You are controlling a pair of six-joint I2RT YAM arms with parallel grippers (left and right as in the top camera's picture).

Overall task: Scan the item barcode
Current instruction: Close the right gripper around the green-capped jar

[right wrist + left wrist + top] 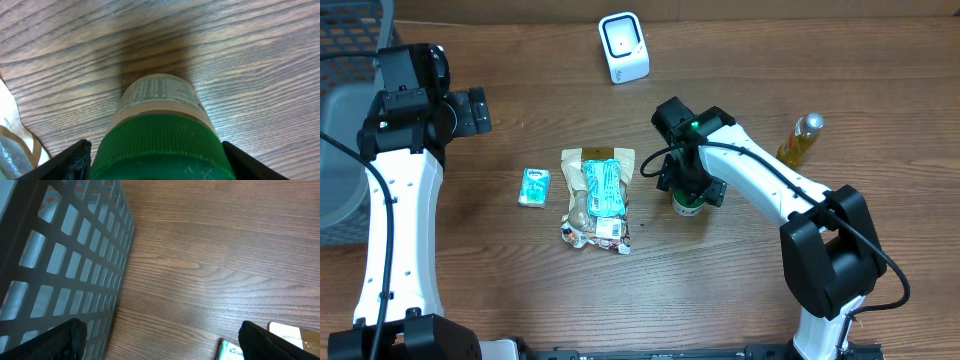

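A small jar with a green ribbed cap (pixel 160 145) and a pale printed label (pixel 157 95) stands upright on the wooden table, seen in the overhead view as the jar (pixel 687 206). My right gripper (pixel 155 161) comes down over it, and its black fingers (pixel 75 160) press against both sides of the cap. The white barcode scanner (pixel 623 47) stands at the far middle of the table. My left gripper (pixel 472 110) hovers at the far left, open and empty, its fingertips (pixel 60 340) wide apart above bare wood.
A snack bag (pixel 598 197) lies just left of the jar, with a green tissue pack (pixel 534 187) further left. A yellow bottle (pixel 801 139) stands to the right. A grey mesh basket (pixel 340 150) sits at the left edge, close beside the left gripper.
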